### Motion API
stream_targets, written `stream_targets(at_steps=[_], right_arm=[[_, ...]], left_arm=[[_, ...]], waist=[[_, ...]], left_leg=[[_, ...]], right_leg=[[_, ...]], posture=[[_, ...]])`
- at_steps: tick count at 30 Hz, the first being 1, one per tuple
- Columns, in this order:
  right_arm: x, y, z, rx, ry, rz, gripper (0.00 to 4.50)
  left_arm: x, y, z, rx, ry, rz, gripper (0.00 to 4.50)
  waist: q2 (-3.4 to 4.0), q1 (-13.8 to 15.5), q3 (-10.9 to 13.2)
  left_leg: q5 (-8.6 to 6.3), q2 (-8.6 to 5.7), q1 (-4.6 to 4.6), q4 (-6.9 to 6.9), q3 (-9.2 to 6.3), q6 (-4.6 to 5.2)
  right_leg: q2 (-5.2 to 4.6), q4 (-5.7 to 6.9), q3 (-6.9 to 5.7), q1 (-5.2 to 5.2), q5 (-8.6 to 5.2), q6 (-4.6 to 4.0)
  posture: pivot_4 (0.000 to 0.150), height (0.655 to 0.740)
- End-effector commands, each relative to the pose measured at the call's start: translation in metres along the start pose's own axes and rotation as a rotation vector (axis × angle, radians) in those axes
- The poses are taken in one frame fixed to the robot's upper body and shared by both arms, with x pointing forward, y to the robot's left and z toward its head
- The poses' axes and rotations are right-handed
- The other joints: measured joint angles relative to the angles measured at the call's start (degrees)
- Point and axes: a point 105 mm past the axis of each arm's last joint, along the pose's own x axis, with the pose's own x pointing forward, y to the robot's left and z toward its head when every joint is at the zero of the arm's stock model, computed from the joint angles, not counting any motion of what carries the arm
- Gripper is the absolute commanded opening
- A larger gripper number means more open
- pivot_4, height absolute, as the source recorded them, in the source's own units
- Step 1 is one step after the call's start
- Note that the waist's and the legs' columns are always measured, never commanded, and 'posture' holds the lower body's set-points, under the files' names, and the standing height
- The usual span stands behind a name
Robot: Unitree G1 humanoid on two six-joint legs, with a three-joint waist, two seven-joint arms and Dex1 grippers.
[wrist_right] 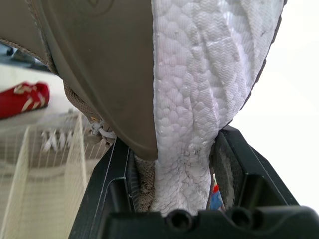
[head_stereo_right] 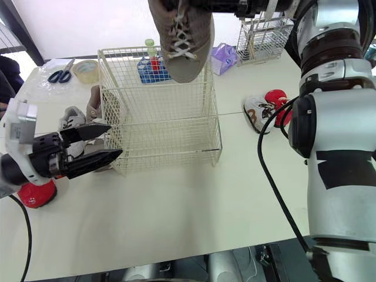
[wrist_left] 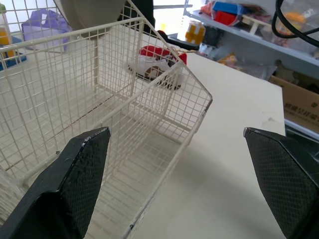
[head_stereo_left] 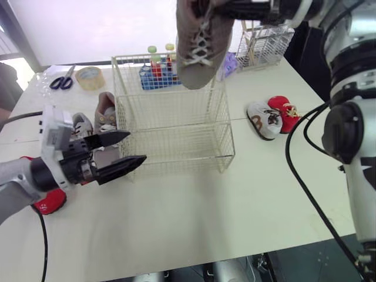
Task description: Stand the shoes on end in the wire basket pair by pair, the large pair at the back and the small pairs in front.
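A cream wire basket [head_stereo_left: 170, 126] stands empty mid-table. Above its far side hangs a large taupe lace-up shoe [head_stereo_left: 198, 50], toe down, with my right gripper [wrist_right: 174, 169] shut on its heel and white sole. Its mate [head_stereo_left: 106, 113] stands just outside the basket's left wall, beside a small grey-white shoe [head_stereo_left: 82, 126]. My left gripper [head_stereo_left: 136, 147] is open with nothing in it, at the basket's front left corner. A small red shoe [head_stereo_left: 50, 201] lies at the left edge. A small white-brown shoe [head_stereo_left: 262, 120] and a red one [head_stereo_left: 286, 111] lie to the right.
Behind the basket stand a blue rack of bottles [head_stereo_left: 154, 73], a purple bag [head_stereo_left: 229, 63] and a wire holder [head_stereo_left: 262, 44]. Scissors [head_stereo_left: 61, 79] and a tape roll [head_stereo_left: 90, 77] lie at the back left. Bare table spreads in front of the basket.
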Motion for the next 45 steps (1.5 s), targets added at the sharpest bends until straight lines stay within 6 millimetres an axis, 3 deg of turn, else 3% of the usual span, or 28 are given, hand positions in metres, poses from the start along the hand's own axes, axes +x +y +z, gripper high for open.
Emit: stream_targets(at_steps=[1, 22, 31, 36, 37, 42, 45], right_arm=[[0.0, 0.001, 0.013, -0.063, 0.003, 0.035, 1.64], [0.017, 0.027, -0.068, 0.006, 0.205, 0.106, 1.64], [0.017, 0.026, -0.079, 0.006, 0.256, 0.074, 1.64], [0.014, 0.022, -0.073, -0.013, 0.246, 0.057, 4.16], [0.013, 0.022, -0.072, -0.02, 0.249, 0.058, 4.46], [0.006, 0.017, -0.061, -0.077, 0.259, 0.062, 4.46], [-0.006, 0.01, -0.043, -0.158, 0.257, 0.048, 4.46]], left_arm=[[0.002, -0.003, 0.004, 0.025, -0.017, -0.007, 4.43], [0.02, -0.01, 0.011, 0.039, -0.043, -0.042, 4.43], [0.024, -0.011, 0.013, 0.043, -0.047, -0.045, 4.43], [0.025, -0.011, 0.014, 0.045, -0.049, -0.049, 4.5], [0.025, -0.011, 0.014, 0.045, -0.049, -0.049, 4.5], [0.026, -0.012, 0.014, 0.043, -0.05, -0.052, 4.5], [0.027, -0.013, 0.013, 0.039, -0.052, -0.054, 4.5]], waist=[[0.0, -0.3, 0.0], [-0.03, -0.2, 0.0], [-0.03, -0.2, 0.0], [-0.03, -0.3, 0.0], [-0.03, -0.3, 0.0], [-0.01, -0.4, 0.0], [-0.01, -0.4, 0.0]], left_leg=[[0.0, 0.0, 0.0, 0.0, -0.03, 0.0], [0.03, -0.14, 0.04, 0.14, -0.13, -0.03], [0.04, -0.18, 0.04, 0.23, -0.15, -0.02], [0.04, -0.19, 0.12, 0.35, -0.18, -0.01], [0.04, -0.19, 0.12, 0.35, -0.18, -0.01], [0.05, -0.15, 0.12, 0.34, -0.18, -0.01], [0.05, -0.14, 0.12, 0.34, -0.17, -0.01]], right_leg=[[0.0, 0.0, -0.02, 0.01, 0.0, 0.0], [-0.12, 0.11, -0.11, 0.18, 0.02, 0.02], [-0.13, 0.17, -0.14, 0.22, 0.02, 0.03], [-0.12, 0.21, -0.17, 0.35, 0.02, 0.03], [-0.12, 0.22, -0.17, 0.35, 0.02, 0.03], [-0.05, 0.27, -0.17, 0.3, 0.03, 0.05], [-0.03, 0.28, -0.17, 0.3, 0.03, 0.05]], posture=[[0.15, 0.74], [0.15, 0.74], [0.15, 0.74], [0.15, 0.74], [0.15, 0.74], [0.15, 0.74], [0.15, 0.74]])
